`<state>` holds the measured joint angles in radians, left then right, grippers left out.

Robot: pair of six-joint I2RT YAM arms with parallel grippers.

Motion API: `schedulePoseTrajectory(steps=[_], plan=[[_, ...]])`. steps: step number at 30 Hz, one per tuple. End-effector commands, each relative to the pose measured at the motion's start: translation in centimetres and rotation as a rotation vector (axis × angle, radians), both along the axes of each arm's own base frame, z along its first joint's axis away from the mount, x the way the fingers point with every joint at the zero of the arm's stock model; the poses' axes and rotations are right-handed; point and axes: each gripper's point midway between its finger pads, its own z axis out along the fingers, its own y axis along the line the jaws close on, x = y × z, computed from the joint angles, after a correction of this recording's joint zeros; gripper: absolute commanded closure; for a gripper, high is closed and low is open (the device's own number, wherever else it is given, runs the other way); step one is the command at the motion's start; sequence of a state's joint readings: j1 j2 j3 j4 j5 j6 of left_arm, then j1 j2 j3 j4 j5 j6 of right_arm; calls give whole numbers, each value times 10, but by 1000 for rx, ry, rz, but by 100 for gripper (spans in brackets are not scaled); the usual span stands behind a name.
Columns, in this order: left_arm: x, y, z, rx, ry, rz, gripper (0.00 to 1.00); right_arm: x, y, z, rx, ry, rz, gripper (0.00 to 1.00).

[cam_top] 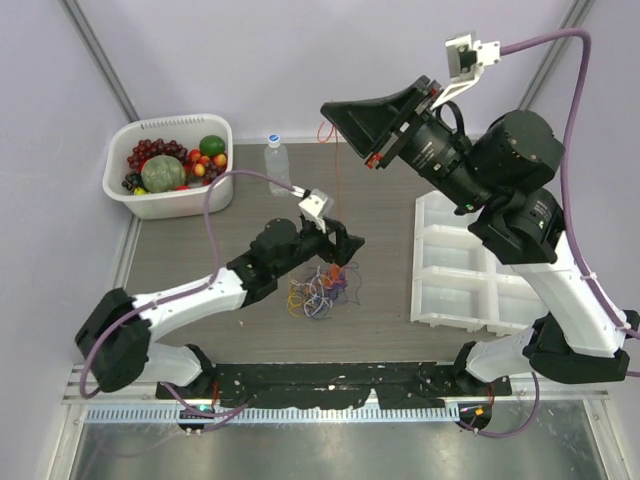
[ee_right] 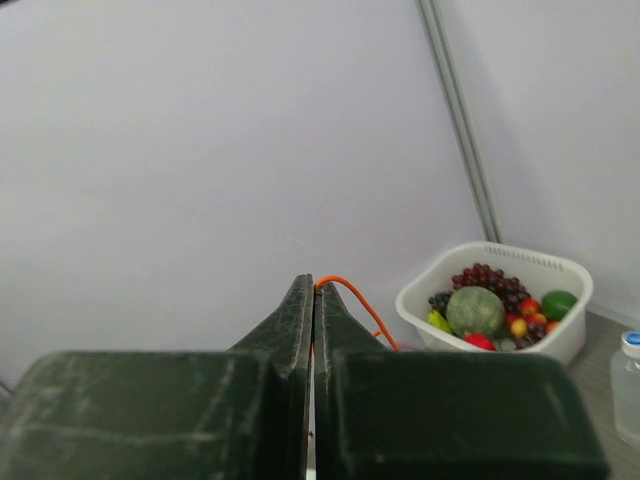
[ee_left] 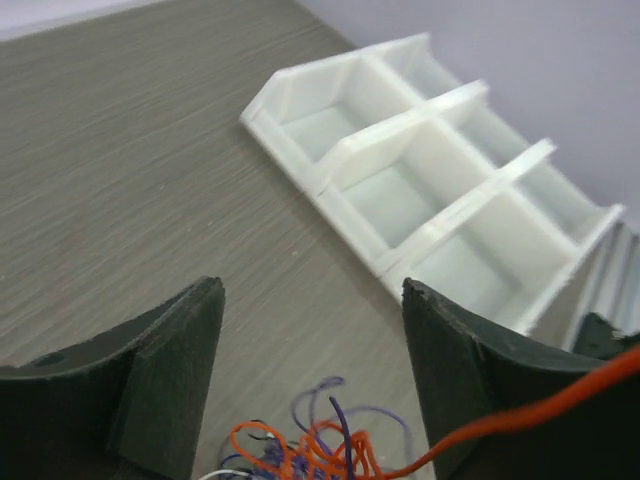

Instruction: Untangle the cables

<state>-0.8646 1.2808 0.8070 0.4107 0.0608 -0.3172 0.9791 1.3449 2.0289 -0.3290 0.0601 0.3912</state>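
A tangle of thin cables [cam_top: 318, 290] in orange, purple, yellow, blue and white lies on the table in front of the left arm; it also shows in the left wrist view [ee_left: 310, 445]. My left gripper [cam_top: 350, 245] is open, well above the far side of the tangle, holding nothing. My right gripper [cam_top: 327, 112] is raised high over the back of the table and is shut on an orange cable [ee_right: 350, 297]. That cable hangs down as a thin line [cam_top: 337, 170] to the tangle and crosses the left wrist view [ee_left: 540, 405].
A white basket of fruit [cam_top: 169, 166] stands at the back left, also in the right wrist view [ee_right: 495, 312]. A clear bottle [cam_top: 276, 160] stands beside it. A white compartment tray [cam_top: 458, 265] lies at the right, also in the left wrist view [ee_left: 430, 170].
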Motion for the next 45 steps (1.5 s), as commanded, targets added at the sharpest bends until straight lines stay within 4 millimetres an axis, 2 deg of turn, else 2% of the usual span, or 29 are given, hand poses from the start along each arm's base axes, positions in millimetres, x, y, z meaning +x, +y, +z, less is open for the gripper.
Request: schedulePoseTrajectory(steps=[1,2,3,4,5,6,8,10,12,16,17,18,19,20,21,22,23,24,25,26,27,28,29,30,31,32,33,39,45], plan=[[35,10,-52,30,53,207,30,-39,-18,72,193,-116,131,99],[41,24,-74,64,95,280,35,-47,-28,91,232,-152,136,99],[44,40,-95,82,138,348,40,-48,-29,98,245,-163,139,100],[48,61,-115,96,187,406,43,-62,-50,121,301,-212,137,99],[49,75,-126,85,232,429,44,-65,-54,130,316,-240,129,99],[49,91,-135,77,266,453,45,-74,-69,145,367,-284,123,99],[47,123,-141,55,310,528,46,-80,-79,155,410,-328,118,99],[46,152,-144,42,338,607,45,-80,-81,157,423,-353,105,99],[44,172,-143,36,354,658,47,-76,-81,153,421,-351,82,100],[42,210,-132,31,384,781,50,-60,-72,136,369,-341,26,99],[41,217,-127,20,388,802,49,-50,-68,126,348,-310,-7,100],[39,222,-119,7,380,811,48,-47,-67,118,323,-300,-18,99],[38,227,-107,-9,363,817,46,-36,-55,100,278,-265,-33,99],[35,229,-98,-18,349,821,44,-34,-56,89,254,-253,-43,99],[32,232,-85,-29,327,818,40,-20,-43,65,197,-215,-63,99],[29,235,-75,-35,315,826,36,-17,-43,51,163,-196,-78,99],[26,240,-64,-42,299,837,29,-3,-30,19,97,-149,-101,99],[23,245,-55,-46,288,851,22,0,-32,7,74,-127,-119,99],[19,248,-44,-50,266,851,15,13,-23,-27,6,-80,-145,99],[15,250,-35,-39,251,847,11,13,-26,-37,-9,-65,-155,99],[11,253,-30,-29,243,843,9,24,-19,-72,-72,-20,-176,99],[7,253,-23,-29,232,833,7,22,-22,-85,-88,-2,-181,99],[4,251,-17,-31,224,807,6,30,-19,-114,-138,35,-205,99],[0,247,-11,-39,215,773,4,30,-24,-123,-145,50,-218,99],[-3,241,-7,-47,209,735,3,35,-26,-146,-188,84,-252,99],[-6,234,-4,-58,210,690,2,36,-34,-148,-189,90,-277,99],[-9,227,-2,-69,215,648,1,40,-41,-161,-224,112,-318,99],[-15,189,-3,-63,291,453,0,49,-95,-172,-290,123,-544,99],[-18,168,9,-76,343,348,0,60,-144,-154,-355,85,-773,99]])
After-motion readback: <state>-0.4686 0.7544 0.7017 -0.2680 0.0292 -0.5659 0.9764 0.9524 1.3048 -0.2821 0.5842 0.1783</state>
